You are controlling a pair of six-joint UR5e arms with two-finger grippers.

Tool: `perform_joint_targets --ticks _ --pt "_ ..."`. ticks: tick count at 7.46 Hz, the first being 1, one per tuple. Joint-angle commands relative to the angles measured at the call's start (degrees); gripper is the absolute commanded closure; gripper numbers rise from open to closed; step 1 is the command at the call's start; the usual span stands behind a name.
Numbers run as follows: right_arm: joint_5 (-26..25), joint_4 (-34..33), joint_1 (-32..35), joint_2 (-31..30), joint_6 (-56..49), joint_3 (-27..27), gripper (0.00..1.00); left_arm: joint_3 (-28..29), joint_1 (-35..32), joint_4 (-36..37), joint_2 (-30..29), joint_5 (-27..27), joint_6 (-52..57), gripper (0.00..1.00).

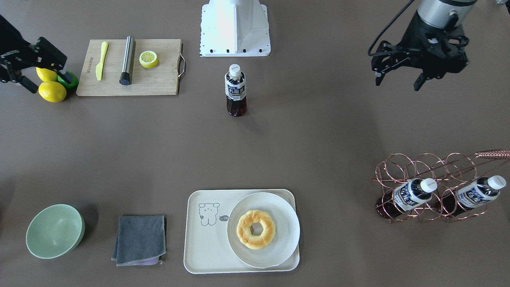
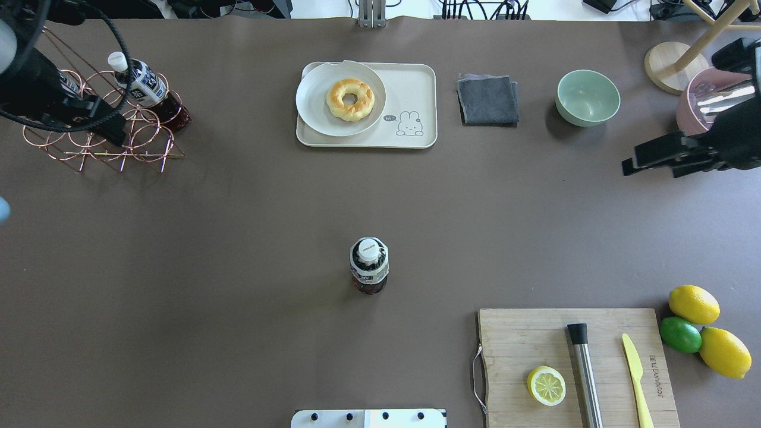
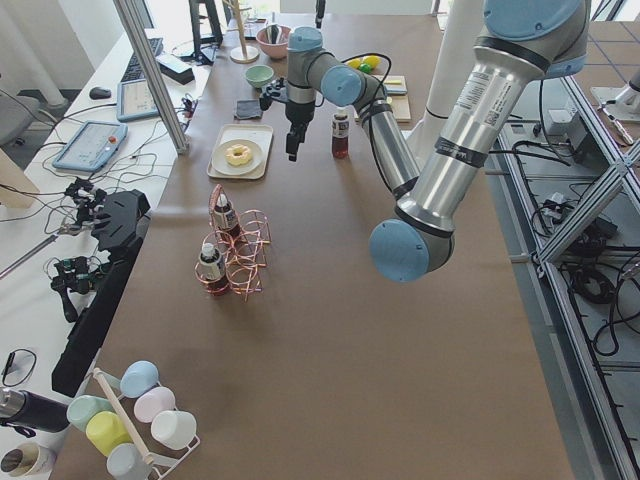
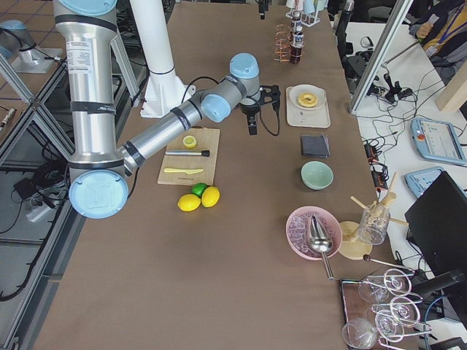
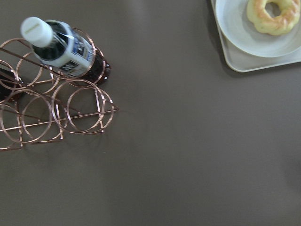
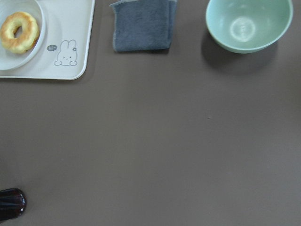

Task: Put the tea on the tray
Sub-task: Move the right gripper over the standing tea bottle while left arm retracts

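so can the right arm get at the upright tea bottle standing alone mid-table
Probably yes. The small clear plastic bottle of dark tea with a white cap stands alone on the brown table, nothing close around it, and the right arm has open, empty jaws.

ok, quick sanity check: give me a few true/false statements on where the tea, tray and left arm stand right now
1. The small clear plastic bottle of dark tea stands upright on the table, off the cream-white rectangular tray. True.
2. The round white plate on that tray is empty. False: it holds a ring doughnut.
3. The copper wire rack holds two alike bottles. True.
4. The left gripper is shut on the tea. False: its jaws are open and empty, well apart from the bottle.
5. The grey folded cloth lies on the tray. False: it lies on the table beside it.
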Motion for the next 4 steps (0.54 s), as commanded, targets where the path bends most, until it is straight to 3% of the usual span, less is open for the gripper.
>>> perform_joint_targets --ticks 1,3,4 --pt "-11.86 -4.06 -15.99 9.22 16.48 2.78 0.02 3.65 -8.5 -4.11 6.85 -2.34 14.67 0.08" --pt "-22.74 -21.06 -27.67 24.3 24.57 4.36 0.02 10.67 -12.99 -18.59 14.15 -7.66 19.97 0.08" --pt "-28.54 -27.5 -32.69 32.13 28.79 3.15 0.02 12.44 -14.83 -21.78 16.01 -8.4 22.17 0.08"
